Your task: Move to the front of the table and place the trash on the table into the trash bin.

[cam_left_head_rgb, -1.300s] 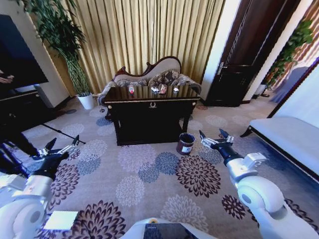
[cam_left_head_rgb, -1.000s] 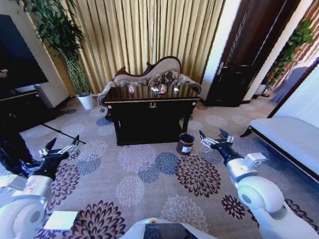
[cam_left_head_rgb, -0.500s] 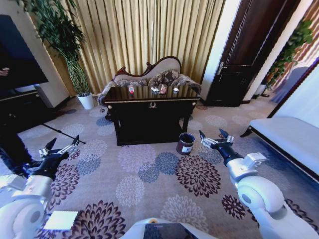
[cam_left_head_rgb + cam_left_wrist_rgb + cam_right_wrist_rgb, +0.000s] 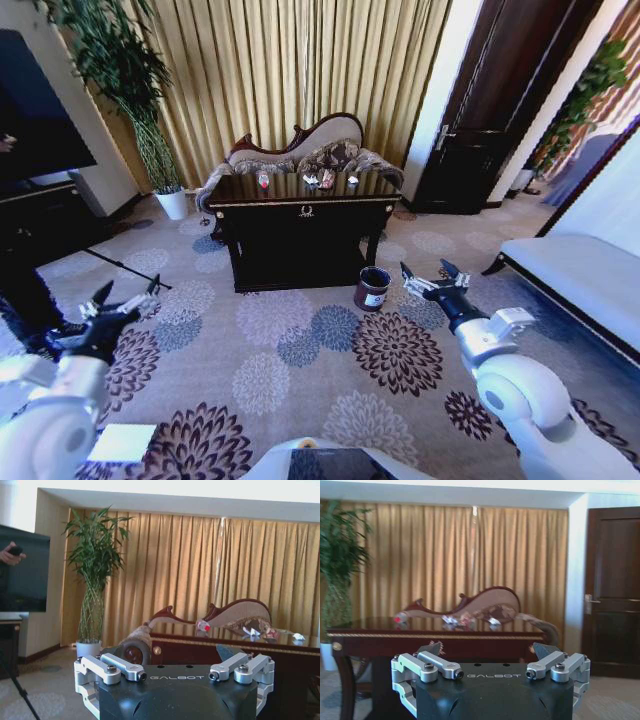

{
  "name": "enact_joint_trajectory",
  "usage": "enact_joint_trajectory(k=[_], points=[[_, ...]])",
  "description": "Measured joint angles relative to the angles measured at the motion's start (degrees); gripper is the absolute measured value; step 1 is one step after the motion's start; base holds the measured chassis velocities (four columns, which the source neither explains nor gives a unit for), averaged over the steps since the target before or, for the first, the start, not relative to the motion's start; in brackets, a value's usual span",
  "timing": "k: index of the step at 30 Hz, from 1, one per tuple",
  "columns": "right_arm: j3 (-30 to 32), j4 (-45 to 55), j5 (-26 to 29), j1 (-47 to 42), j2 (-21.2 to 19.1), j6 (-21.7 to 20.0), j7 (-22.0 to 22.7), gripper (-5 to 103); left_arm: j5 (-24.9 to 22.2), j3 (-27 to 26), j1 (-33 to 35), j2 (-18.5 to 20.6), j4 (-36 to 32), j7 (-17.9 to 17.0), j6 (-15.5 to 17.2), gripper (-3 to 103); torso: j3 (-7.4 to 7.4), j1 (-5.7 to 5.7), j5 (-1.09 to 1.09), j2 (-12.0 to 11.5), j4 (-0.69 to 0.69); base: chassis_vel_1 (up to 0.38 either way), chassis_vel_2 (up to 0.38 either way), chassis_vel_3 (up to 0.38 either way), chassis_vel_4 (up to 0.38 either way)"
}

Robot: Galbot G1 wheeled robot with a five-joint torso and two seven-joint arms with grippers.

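Both grippers are held above table height over flowered carpet, fingers spread and empty: left gripper, right gripper. Just beyond the right one stands the round dark bin. Farther ahead, the glossy dark table carries trash, too small to make out clearly.

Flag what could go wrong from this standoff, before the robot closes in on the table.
The trash bin stands on the carpet by the table's front right corner, near the open right hand; driving in could knock it over. The trash lies toward the table's far edge, so the reach may be long. The left hand, open, hangs near a tripod leg.
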Motion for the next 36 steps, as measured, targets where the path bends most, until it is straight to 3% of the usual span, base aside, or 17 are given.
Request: enact_joint_trajectory(k=[1, 4, 8, 12, 21, 36], points=[[0.00, 0.00, 0.00, 0.00, 0.00, 0.00, 0.00, 100, 0.00, 0.00, 0.00, 0.00, 0.00, 0.00, 0.00, 100, 0.00, 0.00, 0.00, 0.00, 0.00, 0.000, 0.000, 0.000, 0.000], [2.92, 1.74, -5.22, -5.73, 7.48, -0.11, -2.63, 100, 1.45, 0.37, 1.19, -0.80, -0.55, 1.10, -1.31, 100, -0.01, -0.01, 0.01, 0.01, -0.10, 0.000, 0.000, 0.000, 0.000], [4.24, 3.73, -6.36, -7.52, 10.33, -0.70, -3.22, 100, 2.03, 0.37, 1.23, -1.18, -0.32, 1.84, -1.35, 100, -0.01, -0.01, -0.02, 0.01, -0.06, 0.000, 0.000, 0.000, 0.000], [4.45, 3.84, -6.23, -7.58, 10.35, -1.36, -3.26, 100, 2.22, 0.48, 1.13, -1.23, -0.38, 2.05, -1.19, 100, -0.01, -0.01, 0.01, 0.00, -0.04, 0.000, 0.000, 0.000, 0.000], [3.54, 4.01, -5.04, -6.90, 9.60, -2.14, -3.52, 100, 0.45, 0.44, 0.36, -0.87, -1.96, 3.08, 2.70, 100, 0.00, 0.00, 0.01, 0.00, -0.05, 0.000, 0.000, 0.000, 0.000], [3.21, 3.94, -6.48, -6.15, 9.29, -1.85, -5.21, 100, 0.56, 0.26, 0.42, -0.89, -1.77, 4.45, 2.72, 100, 0.00, 0.00, 0.02, 0.01, -0.05, 0.000, 0.000, 0.000, 0.000]])
